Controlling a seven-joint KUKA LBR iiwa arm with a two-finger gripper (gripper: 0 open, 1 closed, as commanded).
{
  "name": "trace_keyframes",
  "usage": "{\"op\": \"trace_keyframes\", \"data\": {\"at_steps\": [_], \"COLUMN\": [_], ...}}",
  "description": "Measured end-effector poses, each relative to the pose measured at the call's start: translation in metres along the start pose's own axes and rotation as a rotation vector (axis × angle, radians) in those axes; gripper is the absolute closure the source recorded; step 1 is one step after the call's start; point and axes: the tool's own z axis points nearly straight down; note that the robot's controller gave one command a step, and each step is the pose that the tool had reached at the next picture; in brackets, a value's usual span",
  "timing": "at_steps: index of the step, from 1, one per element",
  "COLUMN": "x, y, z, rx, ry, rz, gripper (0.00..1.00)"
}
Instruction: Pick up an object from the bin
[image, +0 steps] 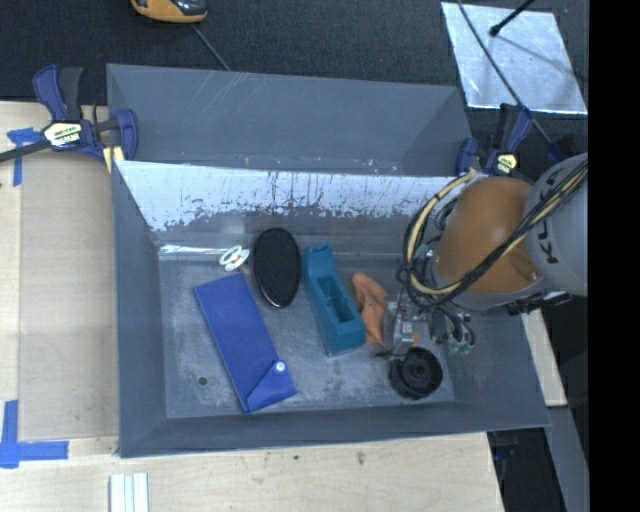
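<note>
My gripper is low in the bin's right part, under the orange cover and cables. It sits just right of an orange carrot-shaped thing and seems to touch it. A black round disc-like thing lies right below the gripper on the bin floor. A teal oblong block with a hollow top lies to the left of the orange thing.
Further left are a black oval thing, a flat blue pouch with a white tip and a small white ring-shaped piece. The bin's sloped walls stand close on the gripper's right and front.
</note>
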Motion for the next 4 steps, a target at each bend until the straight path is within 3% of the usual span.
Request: {"op": "trace_keyframes", "data": {"at_steps": [1,2,3,4], "x": [0.001,-0.001,-0.001,-0.016], "y": [0.0,0.0,0.0,-0.004], "z": [0.001,0.0,0.0,-0.065], "rx": [0.0,0.0,0.0,0.0], "ry": [0.002,-0.001,-0.001,0.003], "rz": [0.0,0.0,0.0,-0.005], "gripper": [0.0,1.0,1.0,1.0]}}
